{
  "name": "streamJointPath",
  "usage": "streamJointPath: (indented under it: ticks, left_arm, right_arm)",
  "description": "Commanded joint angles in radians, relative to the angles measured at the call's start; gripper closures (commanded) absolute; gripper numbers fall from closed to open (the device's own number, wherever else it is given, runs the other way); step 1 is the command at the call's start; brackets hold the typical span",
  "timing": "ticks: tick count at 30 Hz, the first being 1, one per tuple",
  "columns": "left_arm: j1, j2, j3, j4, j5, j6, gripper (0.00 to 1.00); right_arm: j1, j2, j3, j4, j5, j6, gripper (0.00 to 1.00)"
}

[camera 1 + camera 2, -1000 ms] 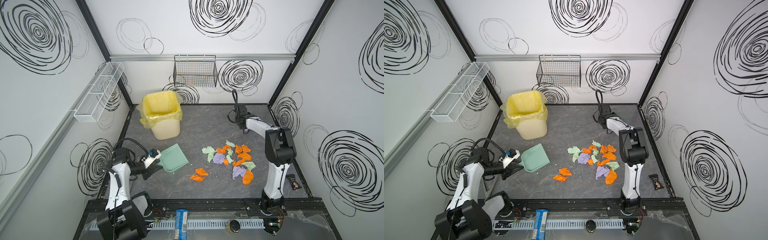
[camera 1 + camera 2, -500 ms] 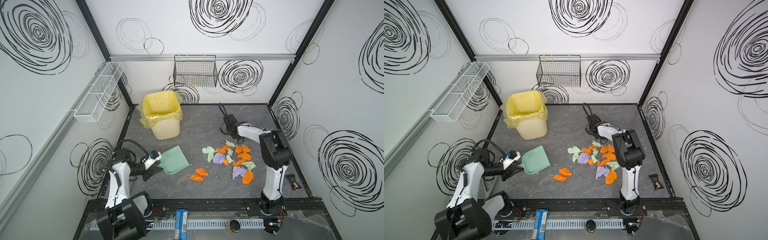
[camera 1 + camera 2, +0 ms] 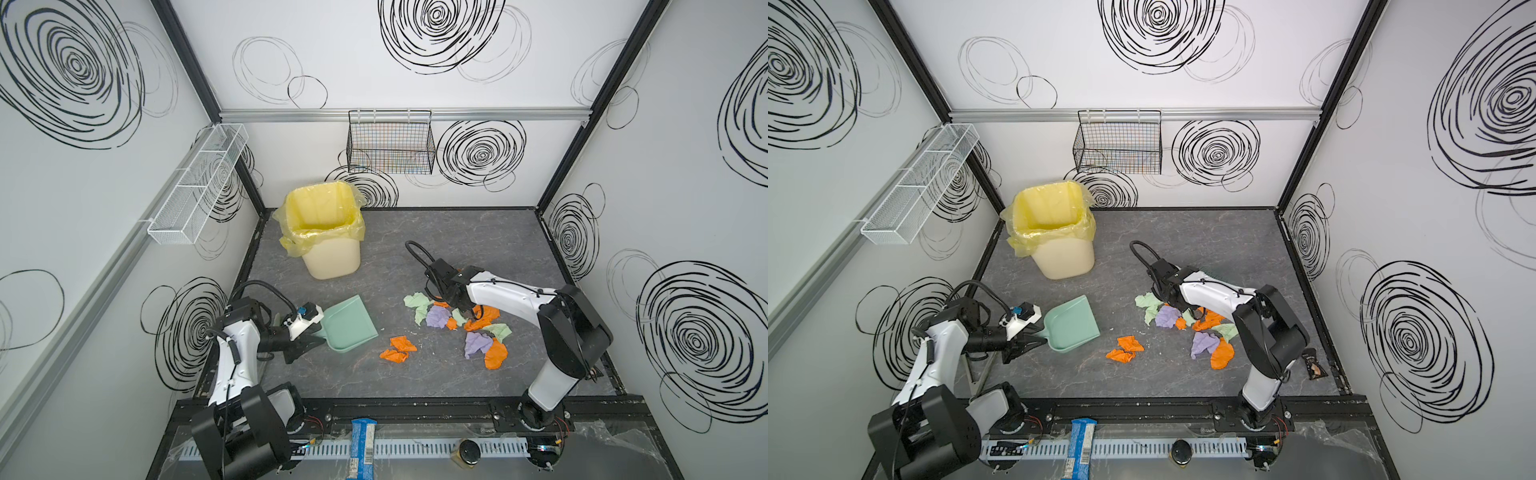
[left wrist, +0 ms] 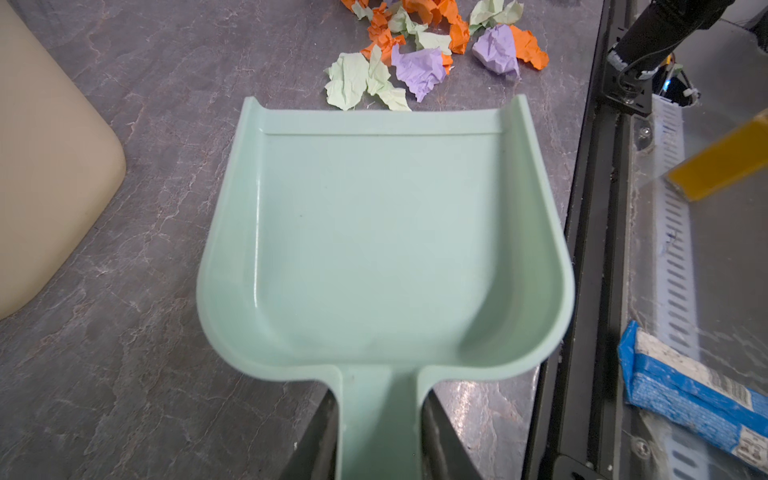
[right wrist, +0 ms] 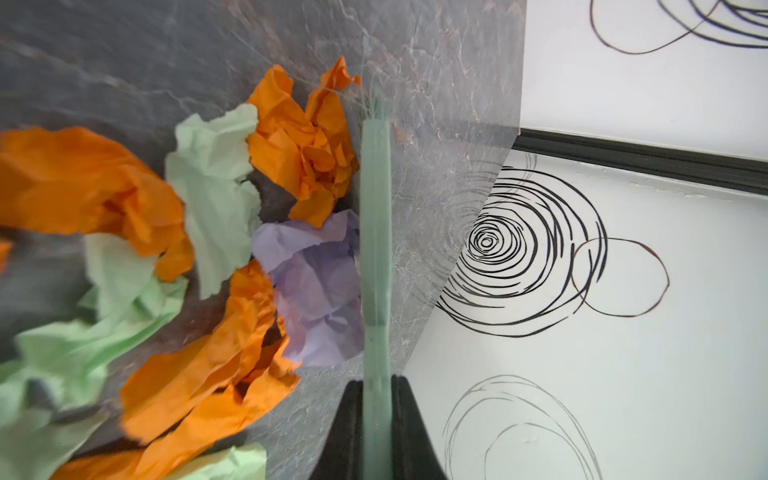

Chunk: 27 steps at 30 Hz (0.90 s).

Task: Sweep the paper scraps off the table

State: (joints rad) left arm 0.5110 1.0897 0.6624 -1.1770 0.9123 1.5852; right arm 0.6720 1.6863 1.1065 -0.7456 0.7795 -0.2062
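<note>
The paper scraps (image 3: 457,326) (image 3: 1185,322), orange, lilac and pale green, lie heaped right of the table (image 3: 415,249) centre; two orange ones (image 3: 397,349) sit apart, nearer the front. My left gripper (image 3: 311,337) (image 4: 380,436) is shut on the handle of a mint-green dustpan (image 3: 349,324) (image 4: 382,232), whose empty mouth faces the heap from the left. At the heap's far edge, my right gripper (image 3: 462,306) (image 5: 376,399) is shut on a mint-green brush (image 5: 375,249). Its bristles rest against orange and lilac scraps (image 5: 316,266). In both top views the arm hides the brush.
A cream bin with a yellow liner (image 3: 328,232) (image 3: 1059,232) stands at the back left. A black wire basket (image 3: 390,143) hangs on the back wall, a white mesh shelf (image 3: 195,187) on the left wall. A small dark packet (image 3: 1314,365) lies front right.
My right arm has swung from the back right, leftward and forward, bringing the brush down to the heap's far edge. The left gripper and dustpan have barely shifted.
</note>
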Motion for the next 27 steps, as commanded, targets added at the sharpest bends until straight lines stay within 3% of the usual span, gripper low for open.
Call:
streamJointPath:
  ticks: [1,4,6,10,13,18,23,27]
  left_arm:
    - [0.012,0.003,0.033,-0.049,0.006,0.038,1.0]
    - [0.007,-0.002,0.049,-0.038,-0.042,0.046,1.0]
    - [-0.002,0.005,0.065,-0.039,-0.09,0.07,1.0]
    - [-0.062,0.034,0.091,-0.024,-0.197,0.08,1.0]
    - [-0.153,0.058,0.119,0.04,-0.288,0.018,1.0]
    - [-0.328,0.083,0.167,0.144,-0.372,-0.115,1.0]
    - [-0.499,0.163,0.223,0.268,-0.447,-0.227,1.0]
    - [-0.571,0.29,0.327,0.304,-0.499,-0.264,1.0]
  right_arm:
    - [0.015,-0.068,0.09,-0.192,0.092,0.19,1.0]
    - [-0.022,-0.076,0.186,-0.314,0.109,0.354,1.0]
    - [-0.105,-0.057,0.258,-0.4,0.041,0.448,1.0]
    - [-0.212,-0.065,0.219,-0.368,0.009,0.41,1.0]
    - [-0.275,-0.085,0.202,-0.305,-0.036,0.365,1.0]
    - [-0.392,-0.029,0.34,-0.363,-0.158,0.492,1.0]
    - [-0.391,0.052,0.354,-0.453,-0.185,0.655,1.0]
    - [-0.353,0.079,0.325,-0.447,-0.241,0.68,1.0]
